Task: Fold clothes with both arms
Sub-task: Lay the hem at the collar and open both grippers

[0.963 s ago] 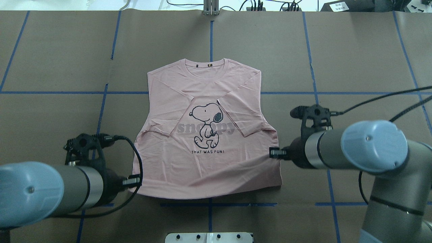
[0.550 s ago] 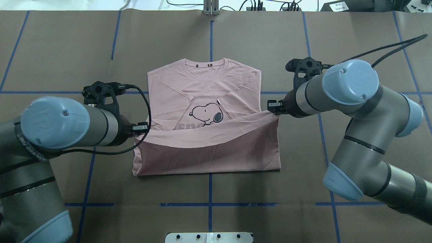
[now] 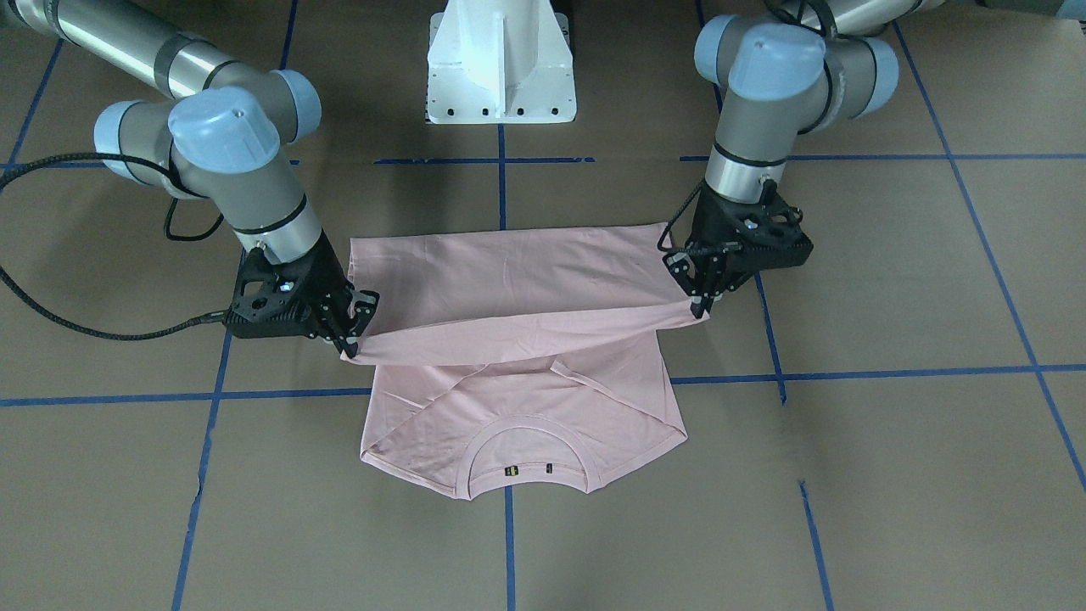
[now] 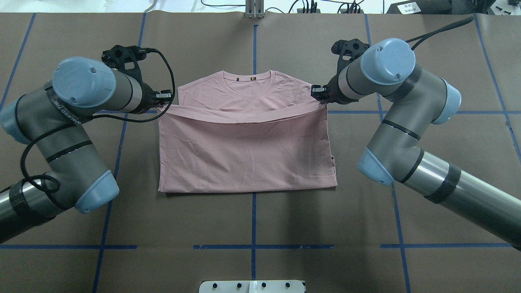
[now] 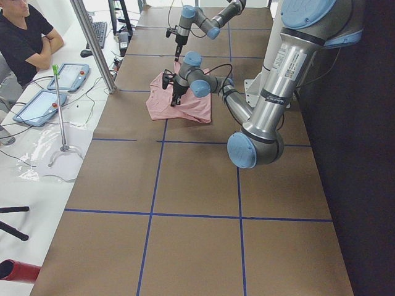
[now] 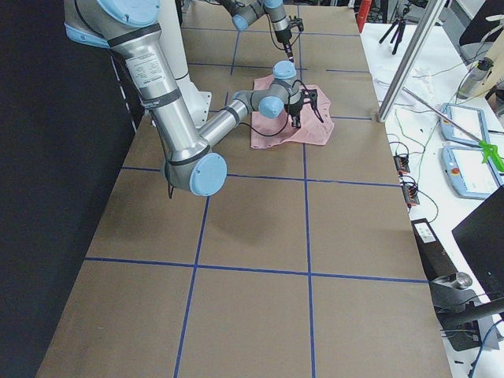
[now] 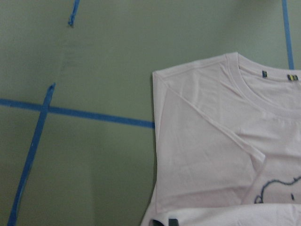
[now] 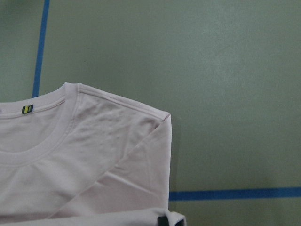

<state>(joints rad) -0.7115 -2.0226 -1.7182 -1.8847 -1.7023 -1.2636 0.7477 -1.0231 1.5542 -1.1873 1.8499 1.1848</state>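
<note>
- Elbow of the left arm [image 4: 67, 152] is being bent sharply, the forearm coming in from the overhead view's lower left and the wrist being turned inward toward the shirt.
- The left gripper [image 4: 165, 97] is being pointed downward, one hem corner being pinched between its jaws beside the shirt's shoulder.
- The T-shirt [image 4: 244, 154] is being folded on the brown table [image 4: 325, 228]. Its lower half is being laid over the upper half, plain side up. The hem is being stretched between both grippers, slightly raised and sagging at its middle, just short of the uncovered collar [image 4: 246, 79].
- The right gripper [image 4: 318, 92] is being pointed downward too, the other hem corner being pinched between its jaws.
- The right arm [image 4: 401, 122] is being folded at the elbow, its forearm entering from the lower right.
</note>
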